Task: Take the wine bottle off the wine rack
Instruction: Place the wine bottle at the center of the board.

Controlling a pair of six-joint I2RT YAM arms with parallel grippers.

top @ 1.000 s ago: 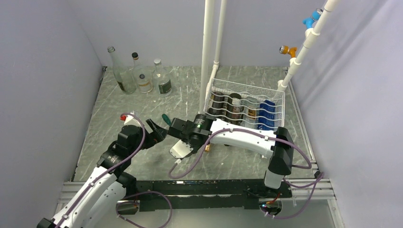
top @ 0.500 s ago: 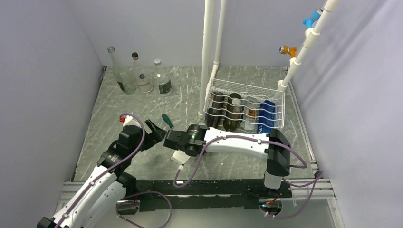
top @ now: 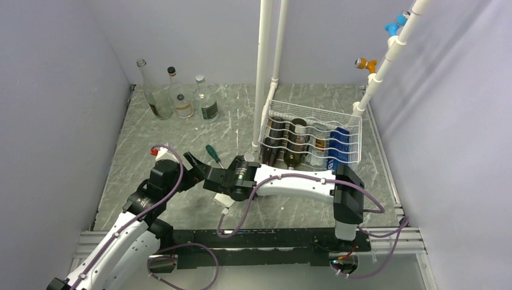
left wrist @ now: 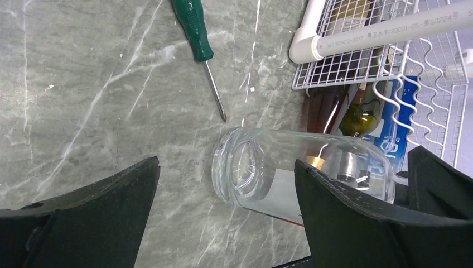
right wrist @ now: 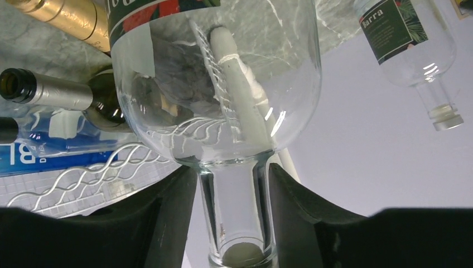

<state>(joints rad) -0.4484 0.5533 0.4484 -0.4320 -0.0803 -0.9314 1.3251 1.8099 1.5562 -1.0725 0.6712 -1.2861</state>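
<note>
soft, even light falls from above, bright but flat, leaving only faint, short shadows on the table (top: 181, 130) under the arms and a dull lilac grey on the walls (top: 60, 90). the top view is sharp throughout, while in the left wrist view the black fingers (left wrist: 83, 223) near the lens are featureless and soft-edged, and the bottle (left wrist: 290, 178) carries white glints on its rim. in the right wrist view the glass bends and smears the rack (right wrist: 72, 178) behind it, pale glare streaks its neck, and the fingers at the bottom go near-black.
</note>
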